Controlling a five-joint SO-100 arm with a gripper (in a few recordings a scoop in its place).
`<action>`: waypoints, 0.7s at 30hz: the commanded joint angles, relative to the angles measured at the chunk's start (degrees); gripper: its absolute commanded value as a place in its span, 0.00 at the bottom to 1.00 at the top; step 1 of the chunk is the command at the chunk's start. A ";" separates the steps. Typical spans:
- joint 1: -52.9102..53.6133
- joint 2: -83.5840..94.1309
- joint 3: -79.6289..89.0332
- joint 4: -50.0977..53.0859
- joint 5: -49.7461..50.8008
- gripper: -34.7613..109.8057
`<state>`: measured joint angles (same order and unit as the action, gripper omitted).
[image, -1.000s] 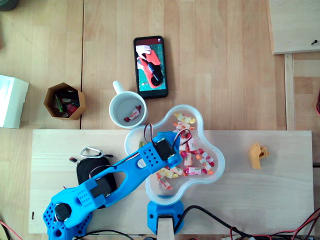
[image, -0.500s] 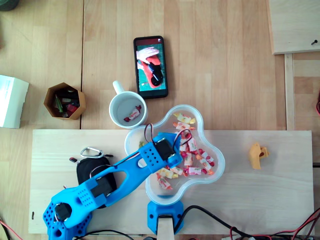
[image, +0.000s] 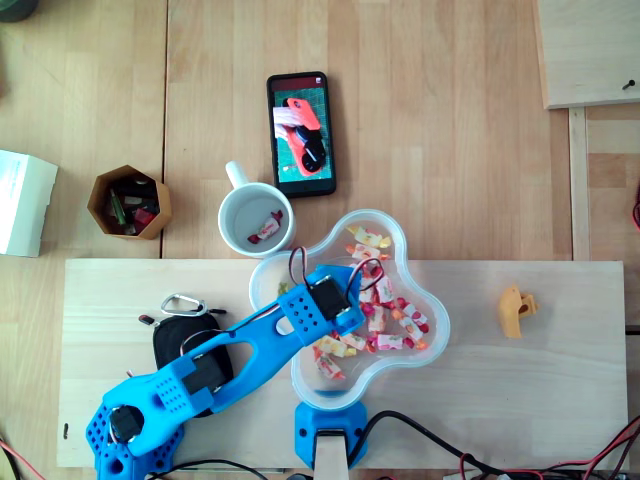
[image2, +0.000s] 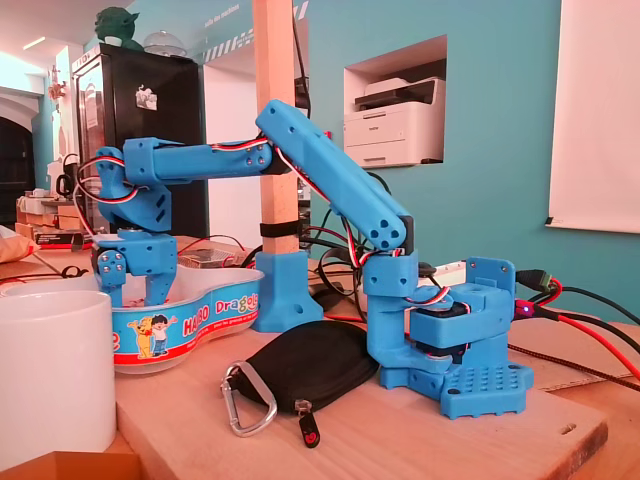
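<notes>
Stillness is what you should note first: over the last second the blue arm (image: 240, 355) barely shifts, so the hand (image2: 133, 285) stays lowered into the bowl (image: 400, 228) and nothing has come up out of it. Reading the overhead view from the left, you have a white box (image: 20, 200) at the edge, then a hexagonal wooden pot (image: 128, 202) of small items, both on the bare worktop (image: 430, 120). On the pale board (image: 520, 400) nearer the arm's base, a silver carabiner (image: 183, 302) lies against a black pouch (image: 178, 345) that the arm half covers. Next comes a white mug (image: 236, 215), just beside the bowl's rim, with one wrapped sweet (image: 265, 230) lying inside it, and a phone (image: 301, 132) lies just beyond the mug. The bowl follows, clear and lobed, holding the heap of wrapped candies (image: 398, 318), with the wrist over its left part. Well apart to the right sits a small orange piece (image: 516, 311). In the fixed view the hand points straight down inside the bowl (image2: 205, 322), down among the candies. The wall hides its fingertips, so you cannot tell whether they stand apart or press on a candy. Even with so little moving, read the work over the candies as still going on, and the heap lies as it did.
</notes>
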<state>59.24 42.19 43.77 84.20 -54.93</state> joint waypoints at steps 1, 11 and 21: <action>0.97 0.44 -0.44 1.58 -0.70 0.22; -0.97 5.36 -3.43 1.67 -0.70 0.22; -1.23 13.18 -3.43 1.67 -0.62 0.22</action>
<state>58.27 47.90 42.01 84.46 -54.84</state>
